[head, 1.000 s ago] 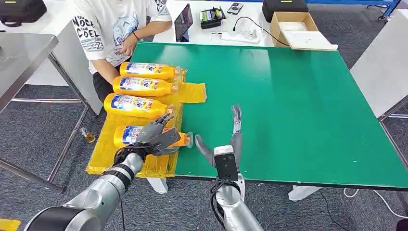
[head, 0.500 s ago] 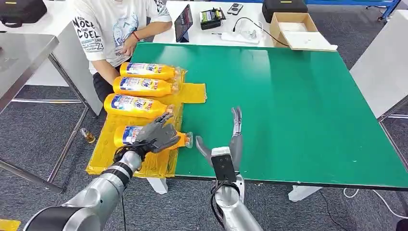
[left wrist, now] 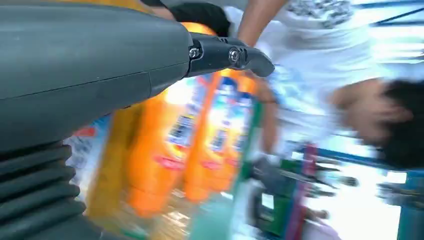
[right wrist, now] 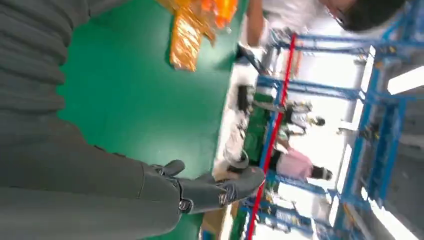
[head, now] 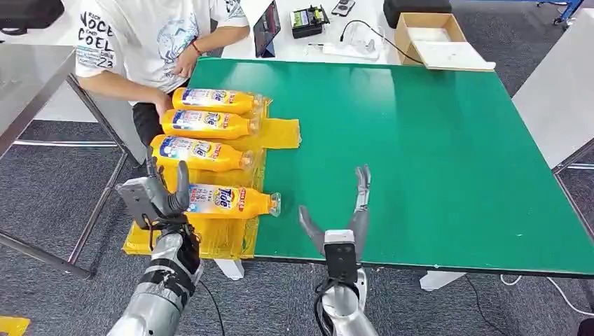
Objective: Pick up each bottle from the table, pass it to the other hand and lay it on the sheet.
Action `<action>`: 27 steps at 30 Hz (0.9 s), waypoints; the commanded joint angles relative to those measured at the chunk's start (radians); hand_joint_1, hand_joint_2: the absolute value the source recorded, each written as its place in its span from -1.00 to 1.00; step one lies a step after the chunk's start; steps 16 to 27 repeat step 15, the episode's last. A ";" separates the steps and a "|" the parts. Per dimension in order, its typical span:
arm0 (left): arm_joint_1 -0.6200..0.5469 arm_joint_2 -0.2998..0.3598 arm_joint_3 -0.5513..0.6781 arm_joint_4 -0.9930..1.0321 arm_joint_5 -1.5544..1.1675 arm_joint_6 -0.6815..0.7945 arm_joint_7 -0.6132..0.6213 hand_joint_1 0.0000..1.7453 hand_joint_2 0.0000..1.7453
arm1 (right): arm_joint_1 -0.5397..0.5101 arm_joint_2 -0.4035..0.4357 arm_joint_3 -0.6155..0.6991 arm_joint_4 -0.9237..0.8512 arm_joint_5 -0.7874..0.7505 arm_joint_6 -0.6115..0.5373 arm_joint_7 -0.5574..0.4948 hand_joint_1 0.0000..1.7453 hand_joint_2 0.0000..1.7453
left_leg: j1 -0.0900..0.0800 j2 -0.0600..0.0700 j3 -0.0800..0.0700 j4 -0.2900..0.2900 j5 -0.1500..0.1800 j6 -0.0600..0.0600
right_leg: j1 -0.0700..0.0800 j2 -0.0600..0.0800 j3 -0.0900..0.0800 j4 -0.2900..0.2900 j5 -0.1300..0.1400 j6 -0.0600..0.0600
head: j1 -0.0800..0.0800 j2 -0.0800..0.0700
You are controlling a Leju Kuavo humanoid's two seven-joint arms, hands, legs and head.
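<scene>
Your left hand sits spread and empty at 9 o'clock of the nearest bottle, which lies on the yellow sheet with three others. Your right hand is spread, empty, over the green counter.

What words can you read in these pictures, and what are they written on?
"Tide": on the label of the nearest bottle, lying on the yellow sheet.
"NOCE", "COEL", "23": on the sleeve of the person's white shirt.
The labels of the other three bottles also read "Tide".
Everything in both wrist views is too blurred to read.
</scene>
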 commanded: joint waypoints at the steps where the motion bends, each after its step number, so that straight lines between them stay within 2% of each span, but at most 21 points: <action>1: 0.292 -0.028 -0.211 -0.592 0.051 -0.001 -0.031 -1.00 1.00 | 0.193 -0.037 -0.132 -0.403 0.033 -0.035 0.001 -1.00 1.00 | 0.000 0.002 0.003 0.001 -0.005 0.003 | 0.000 0.000 0.003 0.000 -0.003 -0.001 | 0.000 0.000; 5: 0.417 -0.010 -0.283 -0.743 0.032 0.052 -0.031 -1.00 1.00 | 0.274 0.000 -0.198 -0.493 0.101 -0.035 0.001 -1.00 1.00 | -0.001 0.003 0.006 0.000 -0.010 0.004 | 0.000 -0.001 0.005 0.000 -0.007 -0.003 | 0.000 0.000; 10: 0.417 -0.010 -0.283 -0.743 0.032 0.052 -0.031 -1.00 1.00 | 0.274 0.000 -0.198 -0.493 0.101 -0.035 0.001 -1.00 1.00 | -0.001 0.002 0.002 0.000 -0.010 0.002 | 0.000 -0.001 0.002 -0.001 -0.007 -0.001 | 0.000 0.000; 11: 0.434 0.000 -0.293 -0.764 0.016 0.070 -0.031 -1.00 1.00 | 0.285 0.007 -0.214 -0.498 0.109 -0.035 0.001 -1.00 1.00 | 0.000 0.004 0.009 -0.001 -0.013 0.004 | 0.001 -0.001 0.009 -0.001 -0.009 -0.003 | 0.000 0.000; 12: 0.459 0.015 -0.321 -0.787 -0.012 0.108 -0.031 -1.00 1.00 | 0.300 0.022 -0.243 -0.490 0.112 -0.035 0.001 -1.00 1.00 | -0.001 0.002 0.004 -0.001 -0.010 0.003 | 0.000 0.000 0.003 -0.001 -0.007 -0.002 | 0.000 0.000; 14: 0.500 0.032 -0.351 -0.796 -0.011 0.113 -0.031 -1.00 1.00 | 0.320 0.024 -0.275 -0.479 0.090 -0.035 0.001 -1.00 1.00 | 0.000 0.003 0.006 -0.002 -0.011 0.003 | 0.000 0.000 0.005 -0.002 -0.007 -0.002 | 0.000 0.000; 15: 0.519 0.076 -0.384 -0.792 0.023 0.142 -0.031 -1.00 1.00 | 0.318 0.026 -0.303 -0.454 0.068 -0.035 0.001 -1.00 1.00 | 0.000 0.003 0.005 -0.002 -0.010 0.003 | 0.000 0.000 0.004 -0.002 -0.007 -0.002 | 0.000 0.000; 27: 0.519 0.076 -0.384 -0.792 0.023 0.142 -0.031 -1.00 1.00 | 0.318 0.026 -0.303 -0.454 0.068 -0.035 0.001 -1.00 1.00 | 0.000 0.003 0.005 -0.002 -0.010 0.003 | 0.000 0.000 0.004 -0.002 -0.007 -0.002 | 0.000 0.000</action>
